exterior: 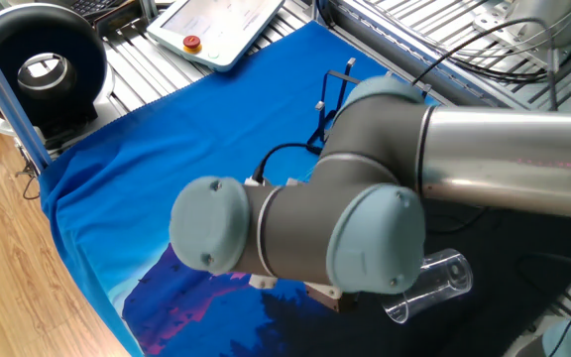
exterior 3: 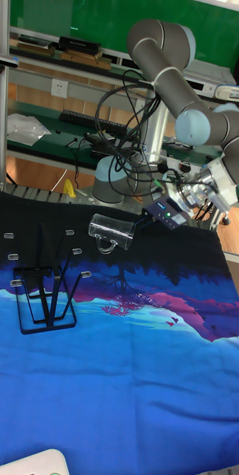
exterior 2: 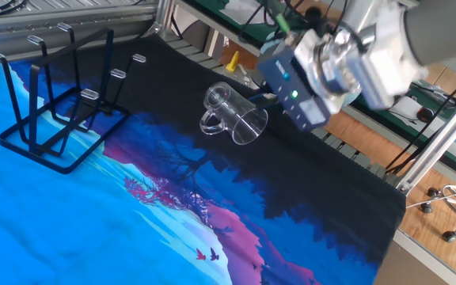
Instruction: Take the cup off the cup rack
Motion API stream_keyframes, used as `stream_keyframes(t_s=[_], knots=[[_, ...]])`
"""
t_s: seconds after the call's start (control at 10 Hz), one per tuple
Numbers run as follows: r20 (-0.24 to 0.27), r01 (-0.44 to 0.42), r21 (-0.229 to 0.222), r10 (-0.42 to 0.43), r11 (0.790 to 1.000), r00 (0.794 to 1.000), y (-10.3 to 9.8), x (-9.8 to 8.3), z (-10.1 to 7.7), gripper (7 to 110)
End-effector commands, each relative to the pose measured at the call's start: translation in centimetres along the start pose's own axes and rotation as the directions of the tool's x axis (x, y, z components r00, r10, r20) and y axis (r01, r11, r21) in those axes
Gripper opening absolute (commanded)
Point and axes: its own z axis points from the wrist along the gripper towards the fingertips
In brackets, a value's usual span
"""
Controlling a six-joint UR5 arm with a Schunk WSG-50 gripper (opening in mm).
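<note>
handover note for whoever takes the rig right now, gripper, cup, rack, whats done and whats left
Gripper: beside the cup's mouth, holding nothing; jaws too blurred to call open or shut.
Cup: off the rack, lying on its side on the dark part of the cloth, handle down.
Cup rack: upright on the blue part, all pegs bare, well apart from the cup.
Done: cup is off the rack.
Left: seemingly picking up the cup.

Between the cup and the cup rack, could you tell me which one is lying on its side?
The cup: the clear tumbler lies tipped over on the dark part of the cloth, near the tool. The black wire cup rack stands upright.
</note>
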Motion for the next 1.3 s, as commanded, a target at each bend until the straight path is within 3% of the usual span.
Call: stream_keyframes(t_s=[0.0,0.1,0.4,0.8,1.0,1.2], knots=[[-0.061,0.039,-0.022,-0.04,0.999,0.997,1.4,0.9,1.2,44],[-0.077,0.043,0.006,-0.043,0.999,0.996,0.5,1.3,1.5,44],[-0.082,0.034,0.006,-0.033,0.999,0.996,0.1,1.2,3.9,44],[-0.091,0.033,-0.032,-0.035,0.999,0.995,1.6,1.2,3.4,44],[-0.12,0.031,-0.001,-0.031,1.0,0.992,1.3,1.6,4.6,44],[-0.156,0.065,0.009,-0.063,0.998,0.986,1.0,2.4,4.6,44]])
